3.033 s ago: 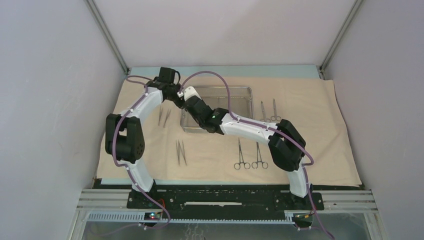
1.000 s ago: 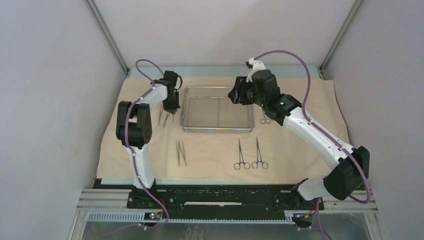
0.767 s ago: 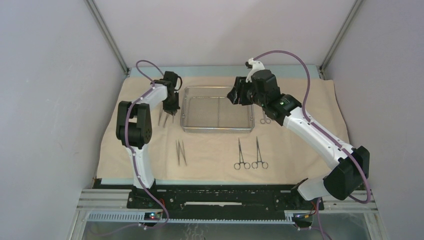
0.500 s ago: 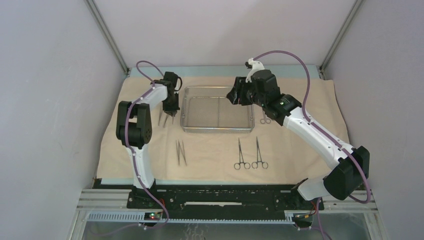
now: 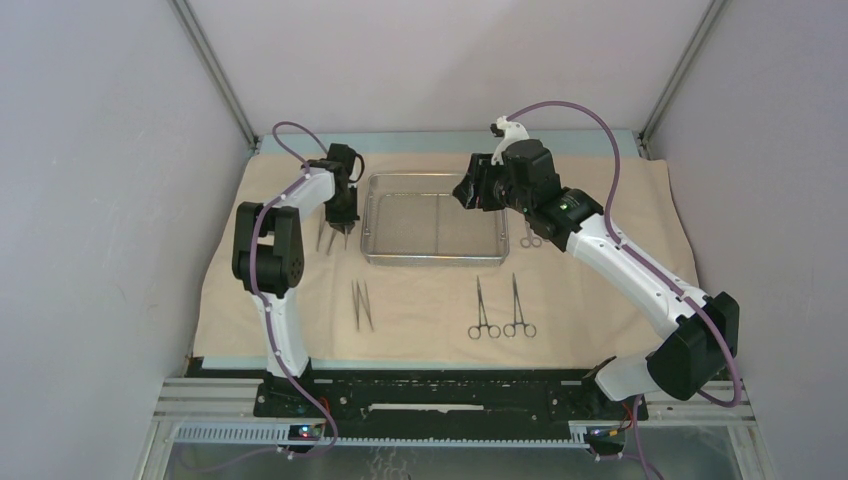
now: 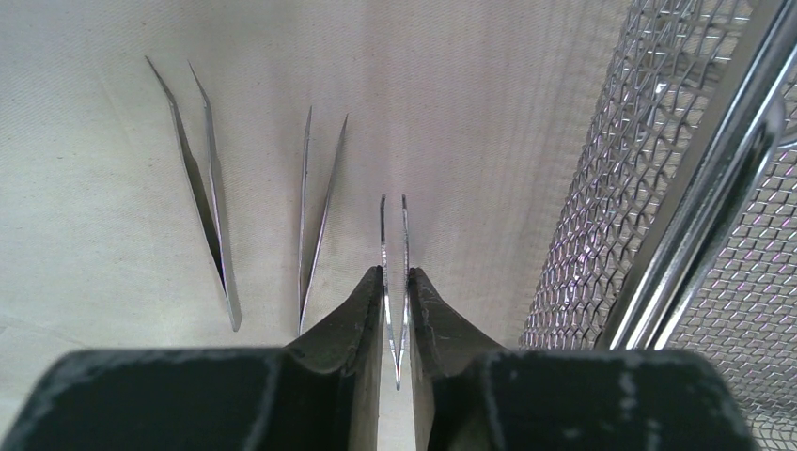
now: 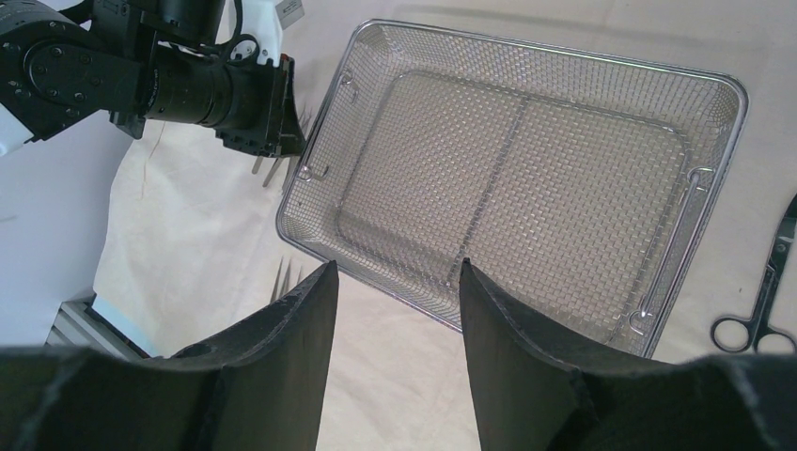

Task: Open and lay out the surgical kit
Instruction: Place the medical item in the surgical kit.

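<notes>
On the cloth, toward the table's far edge, the left gripper is clenched on tweezers just left of the tray. Beside them, two other pairs lie flat. The right gripper hangs above the tray's far right corner, jaws spread wide and grasping nothing, while two forceps lie side by side toward the near edge.

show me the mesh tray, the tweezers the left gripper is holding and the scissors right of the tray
mesh tray (image 7: 442, 160), right wrist view, on its bare mesh floor.
held tweezers (image 6: 396, 362), left wrist view, near the joined end.
scissors (image 7: 771, 272), right wrist view, on the shank between blades and rings.
</notes>
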`<control>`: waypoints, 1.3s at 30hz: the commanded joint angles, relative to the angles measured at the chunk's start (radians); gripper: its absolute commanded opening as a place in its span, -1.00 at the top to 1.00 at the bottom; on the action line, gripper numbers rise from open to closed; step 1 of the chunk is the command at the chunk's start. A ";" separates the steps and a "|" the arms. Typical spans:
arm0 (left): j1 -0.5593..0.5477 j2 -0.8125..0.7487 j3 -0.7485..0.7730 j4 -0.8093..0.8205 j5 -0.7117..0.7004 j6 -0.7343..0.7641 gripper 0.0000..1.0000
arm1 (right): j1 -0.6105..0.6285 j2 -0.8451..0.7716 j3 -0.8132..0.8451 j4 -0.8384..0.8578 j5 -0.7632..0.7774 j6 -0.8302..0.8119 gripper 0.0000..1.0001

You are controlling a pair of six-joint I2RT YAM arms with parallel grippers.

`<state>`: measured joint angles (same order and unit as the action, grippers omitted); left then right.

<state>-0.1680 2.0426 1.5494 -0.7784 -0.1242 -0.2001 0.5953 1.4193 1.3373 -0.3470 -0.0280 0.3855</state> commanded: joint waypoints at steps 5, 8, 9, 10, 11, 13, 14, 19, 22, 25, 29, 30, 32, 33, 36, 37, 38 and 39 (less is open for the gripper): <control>-0.005 0.002 0.012 -0.007 0.009 0.024 0.60 | -0.004 -0.003 0.006 0.036 -0.006 0.013 -0.17; -0.005 0.004 0.014 -0.009 0.010 0.026 0.58 | -0.004 -0.003 0.005 0.037 -0.006 0.011 -0.17; -0.005 0.004 0.014 -0.011 0.011 0.027 0.58 | -0.003 -0.004 0.005 0.036 -0.006 0.013 -0.17; -0.005 0.004 0.015 -0.010 0.011 0.027 0.57 | -0.005 -0.003 0.005 0.037 -0.006 0.012 -0.17; -0.005 0.006 0.016 -0.010 0.011 0.027 0.57 | -0.004 -0.004 0.006 0.037 -0.006 0.010 -0.17; -0.005 0.005 0.015 -0.011 0.008 0.028 0.56 | -0.004 -0.006 0.005 0.037 -0.006 0.011 -0.17; -0.005 0.005 0.015 -0.010 0.008 0.028 0.56 | -0.005 -0.006 0.005 0.036 -0.004 0.010 -0.17; -0.005 0.004 0.015 -0.009 0.002 0.026 0.48 | -0.003 -0.008 0.005 0.036 -0.005 0.011 -0.17; -0.005 -0.006 0.019 -0.005 0.005 0.022 0.45 | -0.003 -0.008 0.006 0.036 -0.004 0.010 -0.17; -0.004 -0.018 0.044 -0.017 -0.007 0.014 0.43 | -0.003 -0.008 0.005 0.038 -0.006 0.007 -0.17; -0.004 -0.037 0.089 -0.042 -0.019 -0.007 0.39 | -0.003 -0.003 0.006 0.039 -0.008 0.002 -0.18; -0.004 -0.044 0.095 -0.048 -0.026 -0.014 0.37 | -0.003 -0.003 0.005 0.040 -0.007 0.001 -0.18; -0.004 -0.059 0.117 -0.064 -0.047 -0.026 0.32 | -0.003 -0.003 0.005 0.041 -0.008 0.000 -0.19; -0.003 -0.069 0.128 -0.074 -0.064 -0.035 0.31 | -0.003 -0.005 0.005 0.043 -0.009 -0.002 -0.20; 0.003 -0.109 0.150 -0.095 -0.095 -0.063 0.26 | -0.003 -0.006 0.006 0.047 -0.005 -0.004 -0.25; 0.006 -0.127 0.153 -0.097 -0.097 -0.071 0.21 | -0.004 -0.007 0.006 0.046 0.001 -0.004 -0.28; 0.007 -0.154 0.154 -0.095 -0.094 -0.075 0.15 | -0.003 -0.011 0.005 0.044 0.010 0.000 -0.33; 0.007 -0.167 0.155 -0.094 -0.092 -0.076 0.09 | -0.004 -0.014 0.006 0.041 0.020 0.005 -0.36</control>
<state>-0.1669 2.0071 1.6402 -0.8551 -0.1799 -0.2379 0.5953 1.4193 1.3373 -0.3458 -0.0311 0.3847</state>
